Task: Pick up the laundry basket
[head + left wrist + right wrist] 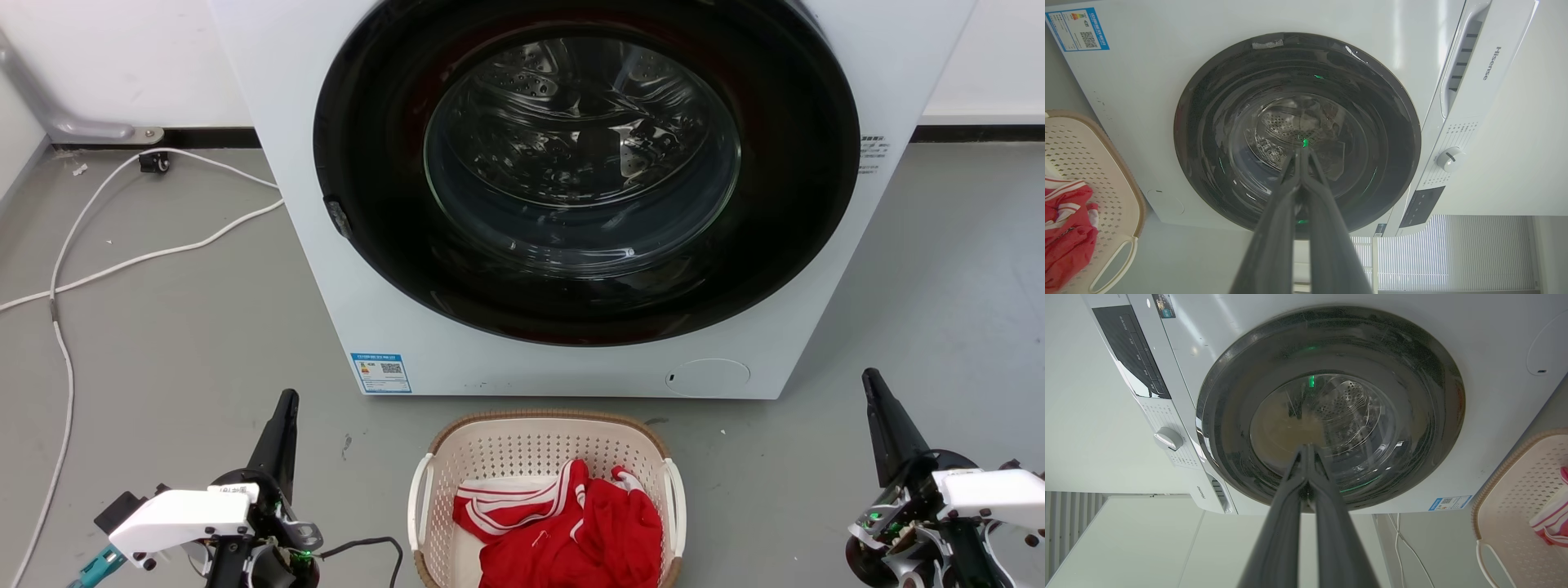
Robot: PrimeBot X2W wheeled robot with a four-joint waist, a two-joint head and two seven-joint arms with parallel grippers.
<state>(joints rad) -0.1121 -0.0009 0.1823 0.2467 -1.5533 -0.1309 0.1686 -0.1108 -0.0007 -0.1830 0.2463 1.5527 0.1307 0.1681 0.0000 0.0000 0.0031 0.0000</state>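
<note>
A white washing machine [571, 371] with a dark round door [584, 163] stands beyond both pairs of fingers [282, 433], red cloth [588, 531] lies between them, and a white cable [131, 265] lies outside the left pair.

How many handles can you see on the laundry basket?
2. The left handle sits on the left wall of the laundry basket, the right handle on its right wall. The basket's near end is cut off, so another may be hidden.
</note>
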